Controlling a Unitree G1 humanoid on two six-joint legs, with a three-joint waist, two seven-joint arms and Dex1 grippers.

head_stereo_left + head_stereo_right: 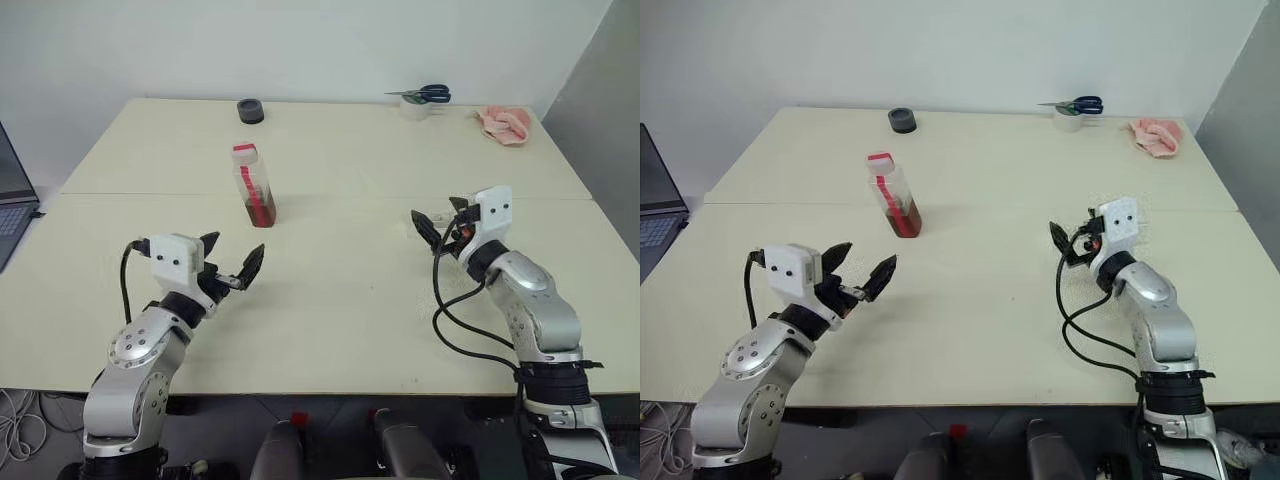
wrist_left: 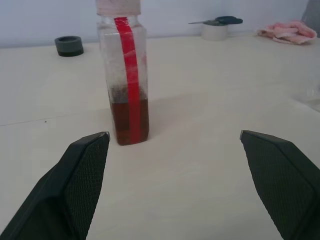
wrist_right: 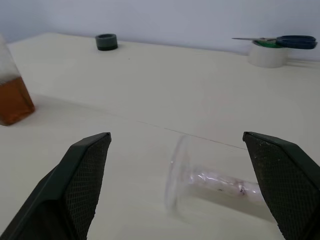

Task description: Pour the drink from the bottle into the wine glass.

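So the bottle (image 1: 255, 185) is standing upright on the table (image 1: 330, 320), a bit left of centre in the head view, pink cap on, red strip down the side. The drink (image 2: 129, 120) is filling roughly the bottom third of it.

The left gripper (image 1: 232, 262) is hovering in the lower left, pointing toward the bottle but well short of it, fingers spread wide with nothing between them. In its wrist view the bottle is sitting just beyond the fingertips, closer to one finger (image 2: 82, 172) than the other.

The right gripper (image 1: 1068, 240) is hanging over the right side of the table, also spread wide and gripping nothing. Its wrist view is showing the glass (image 3: 200, 180) lying on its side on the table, round foot nearly edge-on to the camera, stem running off to the right behind the right finger. It isn't touching either finger as far as I can tell.

Along the far edge there's a dark roll (image 1: 250, 110), tape (image 1: 415, 106) with scissors (image 1: 425, 94) resting on top, and a pink cloth (image 1: 503, 123) in the upper right.
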